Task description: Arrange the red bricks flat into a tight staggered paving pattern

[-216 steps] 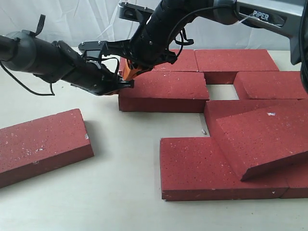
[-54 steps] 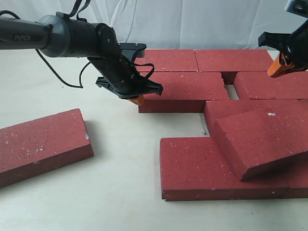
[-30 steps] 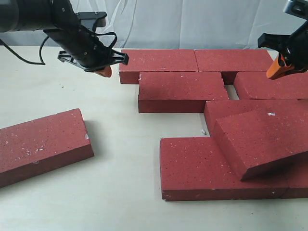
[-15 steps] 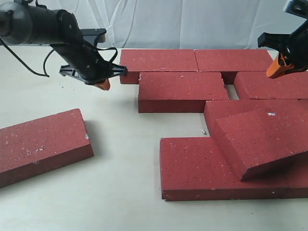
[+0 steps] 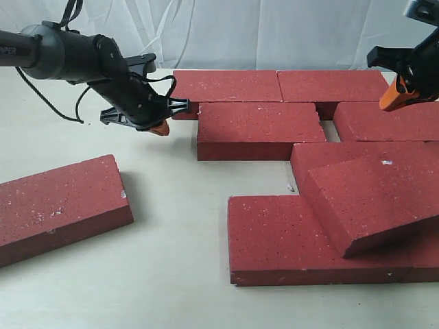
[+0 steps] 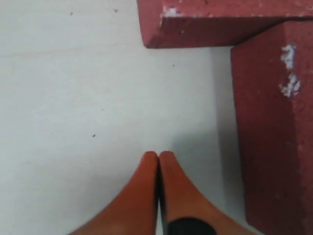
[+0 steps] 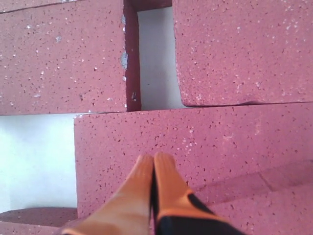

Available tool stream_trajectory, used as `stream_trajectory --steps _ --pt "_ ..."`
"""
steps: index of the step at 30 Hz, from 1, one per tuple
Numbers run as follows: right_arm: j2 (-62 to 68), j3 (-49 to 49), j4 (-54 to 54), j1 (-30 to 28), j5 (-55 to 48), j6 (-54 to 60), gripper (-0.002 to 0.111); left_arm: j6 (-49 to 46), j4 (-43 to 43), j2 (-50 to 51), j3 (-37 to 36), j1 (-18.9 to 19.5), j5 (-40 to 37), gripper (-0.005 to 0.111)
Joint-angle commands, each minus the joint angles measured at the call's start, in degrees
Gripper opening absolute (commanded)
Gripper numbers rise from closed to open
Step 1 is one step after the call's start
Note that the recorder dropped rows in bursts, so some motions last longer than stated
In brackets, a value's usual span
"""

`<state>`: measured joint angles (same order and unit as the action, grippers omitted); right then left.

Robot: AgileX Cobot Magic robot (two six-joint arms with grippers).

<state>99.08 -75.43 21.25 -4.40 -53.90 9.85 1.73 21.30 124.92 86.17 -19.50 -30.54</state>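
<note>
Shows red bricks (image 5: 257, 127) mostly laid in staggered rows on the counter (image 5: 171, 226), one propped tilted atop them, another well apart at left. Holds left fingers (image 5: 159, 128) pressed together low beside the rows' end, likely for nudging; right fingers (image 5: 392, 101) likewise closed, raised.

Left arm (image 5: 68, 55): was matte black, thick and round, narrowing toward the wrist.
Left cables (image 5: 40, 100): were thin and black, one hanging in a loose loop under the arm, with smaller loops at the wrist.
Left gripper (image 5: 160, 128): had a black cross-bar body and orange fingers (image 6: 137, 196) with rounded tips and a black patch near the base.
Right arm (image 5: 426, 65): was black, with a grey shell above.
Right gripper (image 5: 387, 103): had a black bracket and orange, beak-like fingers (image 7: 168, 186).
</note>
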Motion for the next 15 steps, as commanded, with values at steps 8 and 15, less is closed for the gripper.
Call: stream_trajectory --steps 8,15 --pt "0.2 0.3 0.1 -0.1 0.3 0.7 -0.001 -1.7 14.8 3.6 0.1 -2.4 2.6 0.000" --pt "0.2 0.3 0.0 -0.1 0.3 0.7 -0.001 -7.0 21.5 3.9 0.1 -2.5 2.4 0.000"
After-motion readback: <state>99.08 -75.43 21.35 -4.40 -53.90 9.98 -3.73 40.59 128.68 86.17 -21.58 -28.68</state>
